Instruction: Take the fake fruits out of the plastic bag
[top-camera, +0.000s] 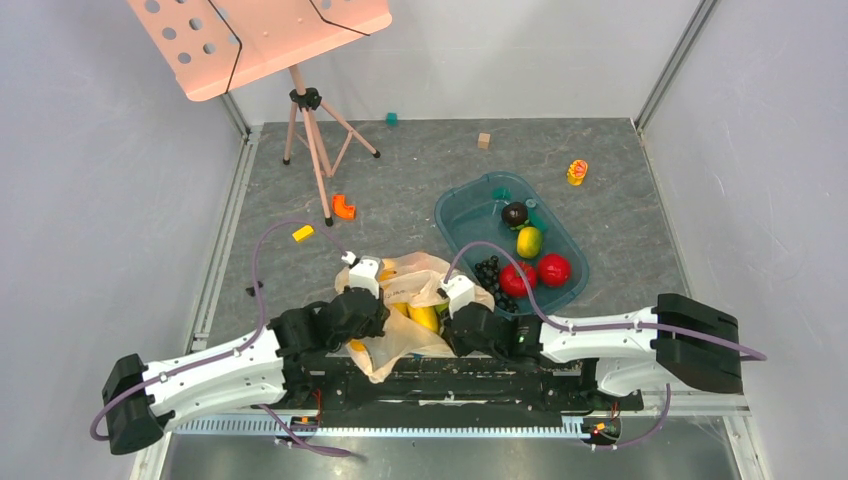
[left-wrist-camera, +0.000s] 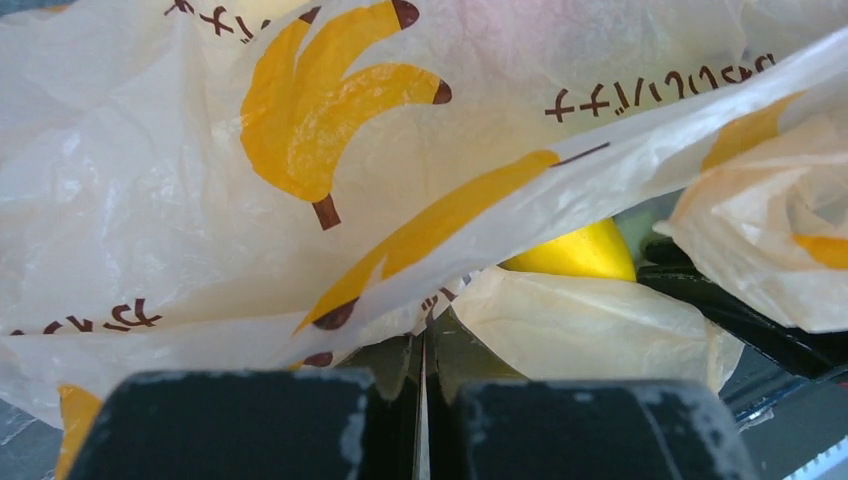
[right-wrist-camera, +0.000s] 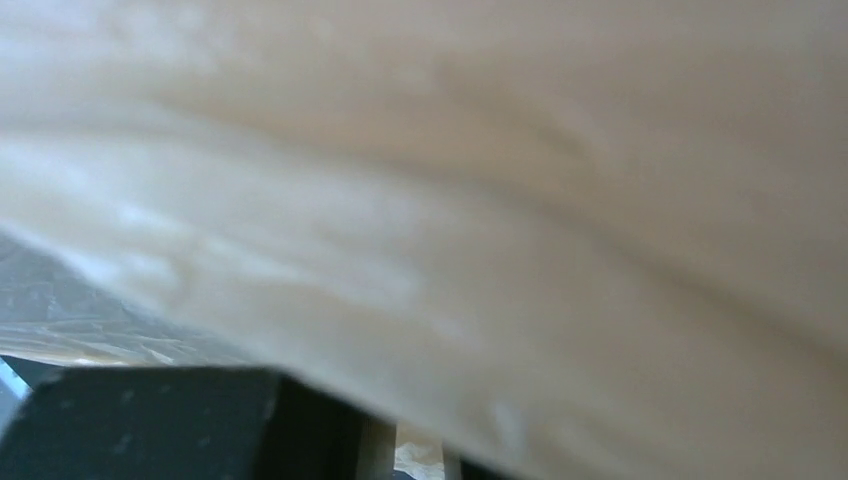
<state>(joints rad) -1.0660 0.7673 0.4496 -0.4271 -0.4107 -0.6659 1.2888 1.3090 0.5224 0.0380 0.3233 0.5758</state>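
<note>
Task partly completed: red apples (top-camera: 553, 269) and a yellow-green fruit (top-camera: 529, 241) are seen in the teal tray (top-camera: 480, 200), while a yellow fruit (left-wrist-camera: 575, 255) is left inside the plastic bag (top-camera: 405, 345), which is bunched between the arms. The left gripper (left-wrist-camera: 422, 400) is clenched on the bag's film. The right gripper (top-camera: 450, 325) is opening.

**Grey table, scattered bits**

The mottled table (top-camera: 420, 170) carries a tripod (top-camera: 312, 130), teal cube (top-camera: 392, 118), wooden block (top-camera: 484, 140), orange piece (top-camera: 343, 206), yellow block (top-camera: 303, 233) and yellow toy (top-camera: 577, 172) (shape unclear). A tray (top-camera: 468, 215) sits right of centre, with the bag (top-camera: 415, 268) just beside it.
</note>
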